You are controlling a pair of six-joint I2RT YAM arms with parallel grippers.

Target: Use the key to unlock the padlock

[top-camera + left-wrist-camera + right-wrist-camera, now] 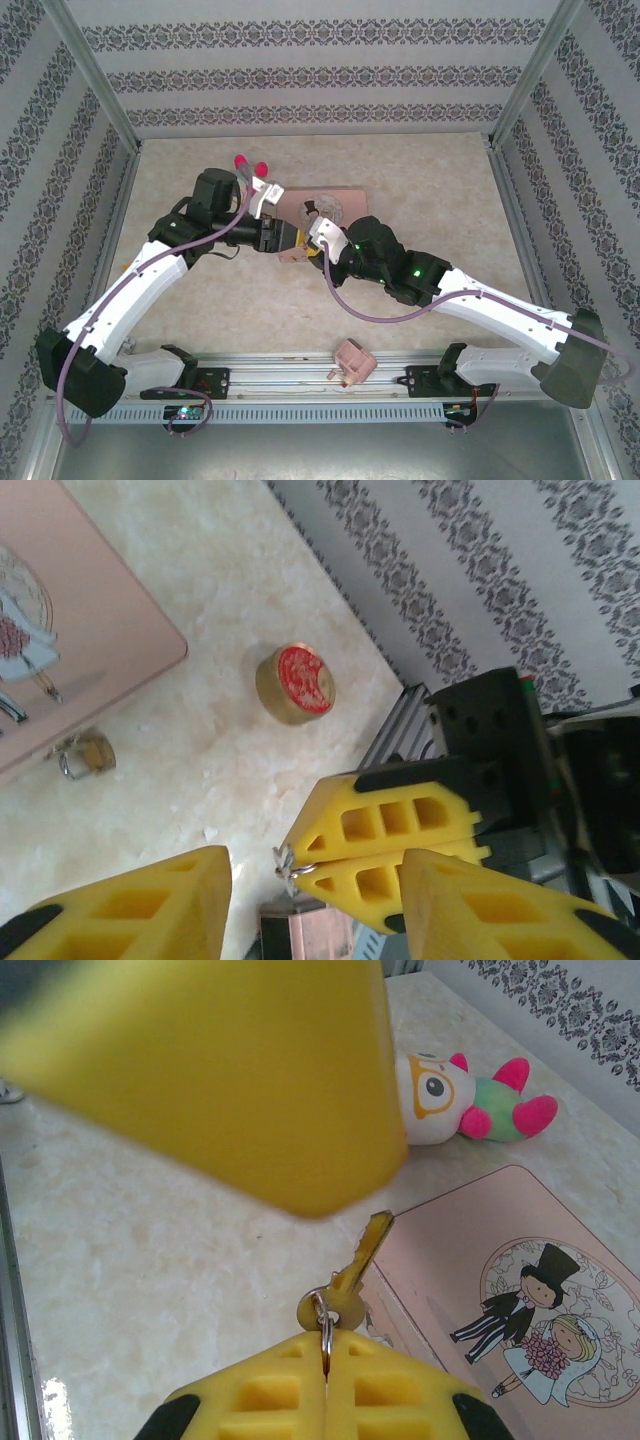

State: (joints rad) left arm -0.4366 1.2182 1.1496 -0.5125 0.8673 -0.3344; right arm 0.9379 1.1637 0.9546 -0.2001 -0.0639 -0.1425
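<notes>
Right wrist view: the jaws of the right gripper [325, 1345] are clenched on the ring and bow of the small, thin metal key [357, 1265]. The key's long axis continues the line of the fingers, with its tip pointing away and slightly right, toward the pink illustrated tin box [520, 1260]. The jaws of the left gripper [315, 910] stand parted and empty close to the key. The tiny brass-gold padlock [88, 753] lies unheld on the marbled beige counter [230, 770], just beside the tin's edge. The step appears to be presenting the key. The next move calls for closing the left gripper on the key and opening the right to hand it over.
</notes>
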